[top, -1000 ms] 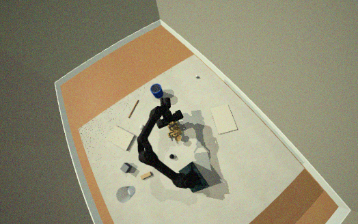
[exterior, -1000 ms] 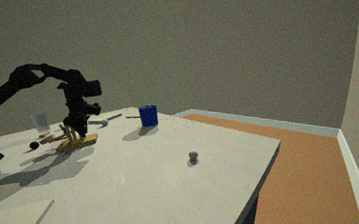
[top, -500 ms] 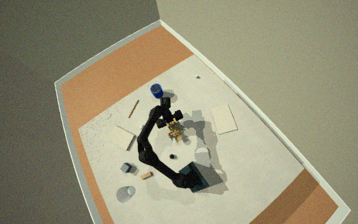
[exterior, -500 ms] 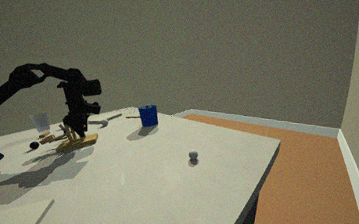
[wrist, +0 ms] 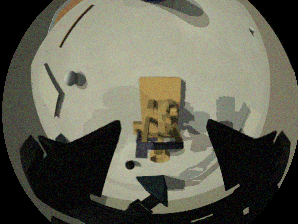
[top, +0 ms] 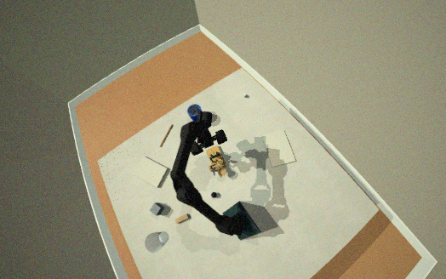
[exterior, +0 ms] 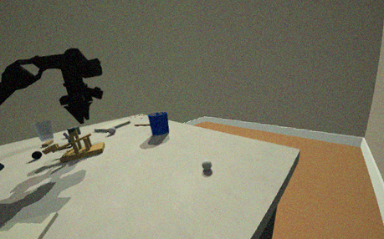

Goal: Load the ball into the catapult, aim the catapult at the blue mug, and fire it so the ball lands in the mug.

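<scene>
The tan catapult stands on the table, its base end toward the mug side and its arm end toward the robot base. My gripper is wide open and empty, above the catapult. A small dark ball lies on the table beyond the catapult's arm end, apart from it. The blue mug stands upright beyond the base end. Whether anything sits in the catapult's cup cannot be told.
A small grey round object lies toward a far corner. A brown stick, a grey block, an orange block and a clear cup stand or lie around. A pale flat panel lies on the other side.
</scene>
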Robot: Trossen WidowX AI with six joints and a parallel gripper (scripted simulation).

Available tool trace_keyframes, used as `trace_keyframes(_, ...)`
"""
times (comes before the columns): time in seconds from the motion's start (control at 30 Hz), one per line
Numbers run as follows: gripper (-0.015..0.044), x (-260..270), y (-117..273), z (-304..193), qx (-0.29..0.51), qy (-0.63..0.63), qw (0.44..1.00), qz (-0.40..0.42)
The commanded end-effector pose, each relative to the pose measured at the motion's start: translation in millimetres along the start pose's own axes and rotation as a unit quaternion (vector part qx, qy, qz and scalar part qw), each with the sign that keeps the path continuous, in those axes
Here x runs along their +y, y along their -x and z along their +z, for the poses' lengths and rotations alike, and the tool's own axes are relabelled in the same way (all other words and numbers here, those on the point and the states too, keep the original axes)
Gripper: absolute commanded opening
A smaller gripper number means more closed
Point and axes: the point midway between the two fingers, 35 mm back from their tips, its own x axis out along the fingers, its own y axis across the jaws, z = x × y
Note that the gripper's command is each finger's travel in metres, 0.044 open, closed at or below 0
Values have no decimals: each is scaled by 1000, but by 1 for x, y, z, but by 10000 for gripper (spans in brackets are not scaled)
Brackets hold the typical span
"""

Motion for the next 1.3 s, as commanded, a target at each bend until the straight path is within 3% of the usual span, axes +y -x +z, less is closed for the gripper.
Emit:
trace_keyframes(0.0,440,-3,29,-1,-12,-32,999,-1)
trace_keyframes(0.13,440,-4,50,-4,-21,-52,998,-1)
trace_keyframes(0.17,414,-2,29,-4,-7,-38,999,3)
trace_keyframes(0.33,300,21,25,-29,-3,-19,1000,2)
trace_keyframes(0.77,300,83,-12,-129,5,40,999,4)
trace_keyframes(1.1,300,101,-58,-223,11,87,996,8)
trace_keyframes(1.27,300,93,-62,-229,12,90,996,8)
